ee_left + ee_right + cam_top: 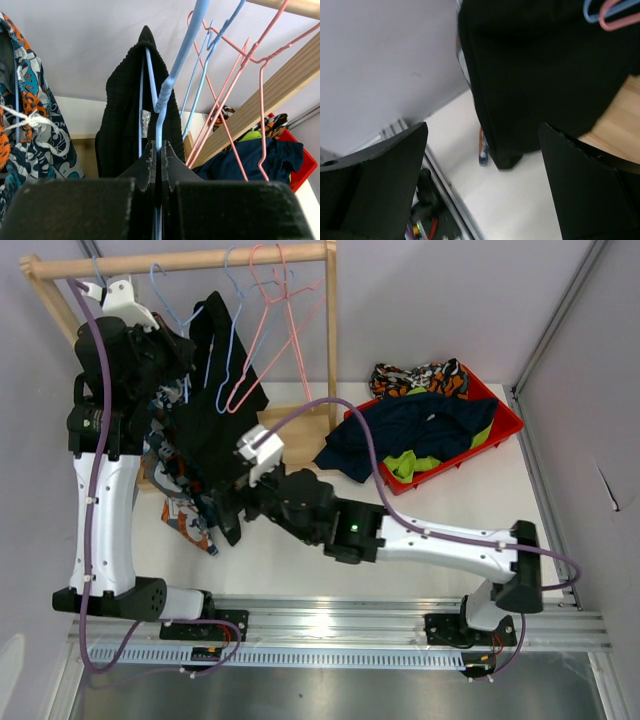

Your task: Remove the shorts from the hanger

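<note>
While the left gripper [159, 146] pinches a blue hanger wire [172, 75] at the rack [180, 262], the black shorts [125, 115] hang just beyond it, long axis vertical. The right gripper [484, 127], spread wide, sits at their lower hem on the near side, so it is the arm placed to pull them down.

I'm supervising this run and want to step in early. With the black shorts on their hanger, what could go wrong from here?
The left gripper pinches only a thin blue hanger wire; a tug on the black shorts may make it slip.
Empty pink hangers hang close beside and could snag.
The right gripper is open near the shorts' hem, with the patterned shorts alongside; it may catch both.
</note>
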### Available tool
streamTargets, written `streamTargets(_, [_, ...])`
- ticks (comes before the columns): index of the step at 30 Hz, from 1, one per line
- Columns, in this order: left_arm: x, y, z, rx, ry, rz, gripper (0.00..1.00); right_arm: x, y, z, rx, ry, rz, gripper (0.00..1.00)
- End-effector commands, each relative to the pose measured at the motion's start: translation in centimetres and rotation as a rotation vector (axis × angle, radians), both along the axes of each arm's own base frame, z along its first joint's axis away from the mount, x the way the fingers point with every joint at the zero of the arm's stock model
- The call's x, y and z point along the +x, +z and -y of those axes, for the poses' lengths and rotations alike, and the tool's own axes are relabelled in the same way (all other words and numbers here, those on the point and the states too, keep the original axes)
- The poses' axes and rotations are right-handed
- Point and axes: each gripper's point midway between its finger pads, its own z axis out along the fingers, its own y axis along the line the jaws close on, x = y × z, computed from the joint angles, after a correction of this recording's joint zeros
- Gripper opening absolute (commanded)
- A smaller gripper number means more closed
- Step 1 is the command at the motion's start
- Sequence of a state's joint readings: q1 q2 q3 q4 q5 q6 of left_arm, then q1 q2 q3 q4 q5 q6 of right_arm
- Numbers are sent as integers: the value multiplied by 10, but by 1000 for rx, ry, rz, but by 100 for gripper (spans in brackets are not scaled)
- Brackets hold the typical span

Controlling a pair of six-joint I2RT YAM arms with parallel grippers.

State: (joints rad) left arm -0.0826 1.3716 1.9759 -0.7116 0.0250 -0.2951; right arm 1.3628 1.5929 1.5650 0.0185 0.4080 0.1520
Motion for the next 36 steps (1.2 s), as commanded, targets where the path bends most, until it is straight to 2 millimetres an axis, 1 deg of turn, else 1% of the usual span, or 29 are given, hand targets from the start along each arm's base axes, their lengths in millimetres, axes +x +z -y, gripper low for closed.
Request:
streamTargets(1, [-24,46,-4,-15,16,157,0,2,30,-23,46,-21,58,99])
streamTargets(2, [-25,46,-4,-12,16,159,0,3,46,-28,76,-24,64,99])
streamTargets(3, [-27,46,-4,-11,16,161,0,2,33,-41,48,-19,59,99])
streamTargets(4, [-26,45,-4,-9,14,156,0,2,32,-46,49,-21,58,99])
streamTargets(5, [-28,45,-3,-9,9,156,0,2,40,-50,67,-24,62,99])
streamTargets(6, [-28,46,-2,-9,2,156,0,4,37,-54,64,-33,61,99])
streamTargets(7, [-30,45,0,-11,-9,153,0,6,26,-62,48,-39,58,99])
streamTargets(9, [-33,46,0,-13,-15,157,0,10,20,-69,52,-59,52,100])
streamTargets(12, [-42,50,2,-16,-30,165,0,19,-1,-80,39,-98,51,99])
streamTargets(13, [-47,51,3,-17,-33,166,0,26,-13,-84,22,-129,52,94])
streamTargets(14, [-50,52,3,-14,-37,167,0,29,-18,-86,17,-138,55,81])
streamTargets(15, [-53,53,2,-13,-35,170,0,32,-20,-87,23,-151,59,58])
streamTargets(16, [-58,55,1,-6,-32,177,0,36,-26,-86,13,-178,59,16])
streamTargets(18, [-60,52,-1,-1,-25,173,0,36,-35,-85,1,-190,46,0])
streamTargets(19, [-59,49,-1,3,-22,166,0,34,-48,-83,-25,-192,39,0])
streamTargets(20, [-60,49,-2,4,-22,169,0,23,-41,-78,-7,-183,33,0])
streamTargets(21, [-57,46,-1,6,-23,161,0,17,-45,-74,-13,-179,29,0])
streamTargets(22, [-58,47,-1,9,-25,166,0,7,-71,-69,-68,-169,23,0])
streamTargets(23, [-55,45,-1,11,-24,162,0,-2,-79,-63,-84,-170,19,0])
streamTargets(24, [-52,45,-2,14,-18,161,0,-29,-74,-57,-73,-137,13,0])
streamTargets(25, [-51,47,-3,20,-13,164,0,-43,-83,-50,-89,-131,8,0])
streamTargets(26, [-50,50,-4,25,-7,171,0,-57,-115,-40,-156,-125,7,0])
streamTargets(27, [-47,50,-7,31,8,171,0,-84,-116,-31,-144,-114,-13,0])
streamTargets(28, [-45,49,-8,36,13,166,0,-96,-127,-25,-156,-118,-27,0])
streamTargets(29, [-45,52,-8,39,16,173,0,-102,-151,-12,-208,-141,-31,0])
streamTargets(30, [-42,50,-8,41,16,167,0,-122,-158,-9,-189,-128,-77,0])
streamTargets(32, [-42,50,-8,41,16,164,0,-128,-170,-3,-193,-136,-111,0])
streamTargets(34, [-43,48,-8,43,12,159,0,-126,-172,-5,-190,-137,-116,0])
streamTargets(36, [-46,46,-6,42,3,154,0,-117,-155,-14,-164,-146,-97,0])
